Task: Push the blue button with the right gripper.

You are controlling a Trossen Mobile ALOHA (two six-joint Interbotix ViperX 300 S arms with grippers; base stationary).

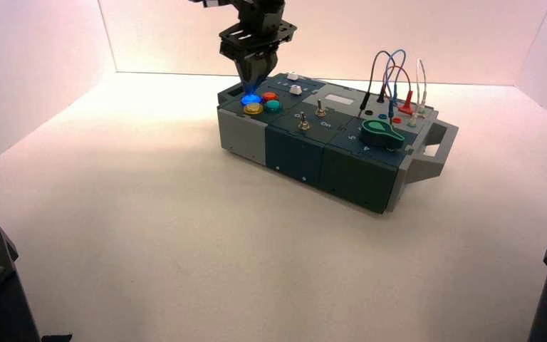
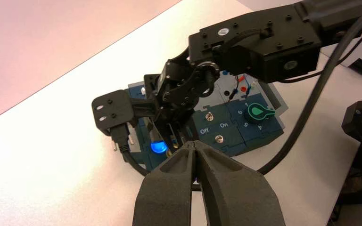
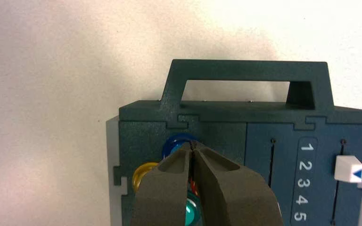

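Note:
The blue button glows bright blue at the far left corner of the box. My right gripper comes down from above with its fingers shut and its tip on the button. In the right wrist view the shut tip rests on the blue button and covers most of it. In the left wrist view the lit blue button shows under the right gripper. My left gripper is shut and empty, held off to the side of the box.
Yellow, red and teal buttons crowd round the blue one. Two toggle switches, a green knob and looped wires lie further right. A white slider cap sits between 2 and 3. The box handle juts out.

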